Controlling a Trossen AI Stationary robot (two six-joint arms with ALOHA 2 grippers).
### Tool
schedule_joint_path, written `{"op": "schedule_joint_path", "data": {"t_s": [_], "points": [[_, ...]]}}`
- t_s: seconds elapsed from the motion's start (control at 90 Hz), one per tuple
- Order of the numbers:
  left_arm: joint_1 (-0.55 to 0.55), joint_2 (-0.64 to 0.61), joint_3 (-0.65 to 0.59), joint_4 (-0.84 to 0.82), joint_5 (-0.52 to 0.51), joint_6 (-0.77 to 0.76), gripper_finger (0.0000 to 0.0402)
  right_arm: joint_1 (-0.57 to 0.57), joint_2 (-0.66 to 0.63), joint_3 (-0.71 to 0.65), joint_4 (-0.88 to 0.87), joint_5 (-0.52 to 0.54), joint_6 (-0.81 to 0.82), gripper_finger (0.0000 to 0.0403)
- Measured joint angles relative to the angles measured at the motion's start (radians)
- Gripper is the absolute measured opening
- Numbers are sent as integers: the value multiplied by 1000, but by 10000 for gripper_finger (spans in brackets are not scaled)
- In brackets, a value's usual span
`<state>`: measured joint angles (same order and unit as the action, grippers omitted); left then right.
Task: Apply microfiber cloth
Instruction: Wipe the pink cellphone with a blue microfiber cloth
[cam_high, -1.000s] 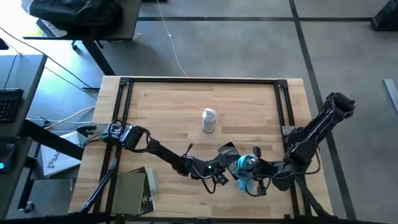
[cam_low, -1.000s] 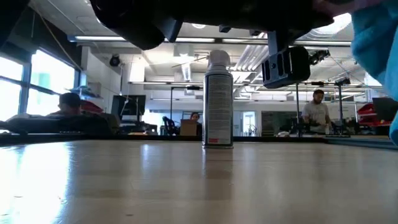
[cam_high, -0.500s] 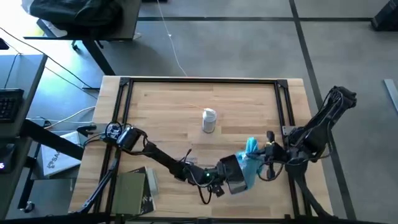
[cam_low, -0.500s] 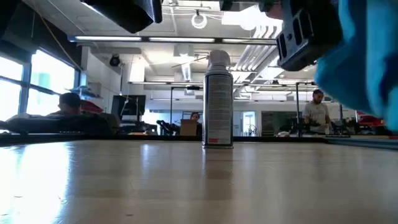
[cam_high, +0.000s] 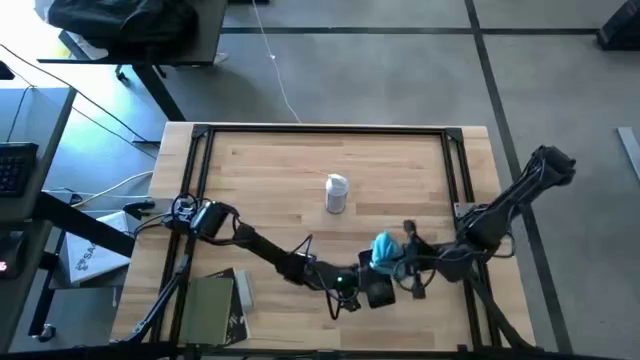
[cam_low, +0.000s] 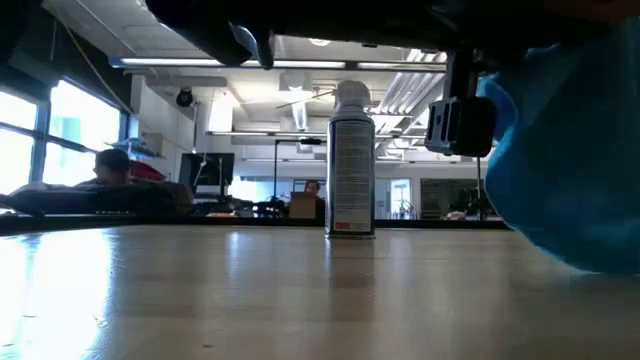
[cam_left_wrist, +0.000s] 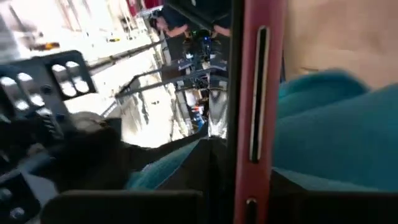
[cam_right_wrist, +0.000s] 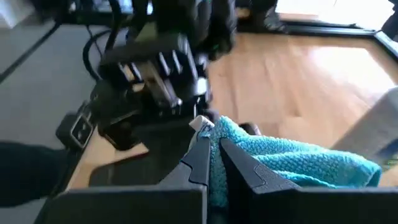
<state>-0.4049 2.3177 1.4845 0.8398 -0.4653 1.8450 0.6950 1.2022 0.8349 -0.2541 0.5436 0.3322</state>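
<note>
Since half a second earlier, the microfiber cloth (cam_high: 385, 252) had shifted left along the worktop's (cam_high: 270, 190) near edge and bunched into a rounder wad; before, it hung longer and looser. Right gripper (cam_right_wrist: 214, 163) held it, both dark fingers (cam_right_wrist: 245, 169) pinched shut on the turquoise pile, a nubby, looped terry texture in the right wrist view. The wad showed no clear long axis now. Left gripper (cam_high: 372, 291) sat just beside the cloth, nearer the edge; whether its fingers were open or closed could not be told. In the left wrist view a flat pink slab (cam_left_wrist: 256, 93) stood against the cloth. White cylindrical spray can (cam_high: 336, 193) stood upright mid-worktop, well apart. Worktop: pale wood planks, black metal frame.
</note>
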Motion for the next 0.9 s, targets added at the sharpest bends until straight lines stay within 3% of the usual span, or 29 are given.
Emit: {"op": "schedule_joint_path", "data": {"t_s": [0.211,0.456,0.9], "points": [[-7,6,-3,-19,51,99,11,-57,95,2,26,-61,-24,0],[-9,6,-3,-30,115,170,11,-124,150,3,183,-149,-199,0],[5,6,-3,-30,209,163,11,-185,160,3,204,-239,-307,0]]}}
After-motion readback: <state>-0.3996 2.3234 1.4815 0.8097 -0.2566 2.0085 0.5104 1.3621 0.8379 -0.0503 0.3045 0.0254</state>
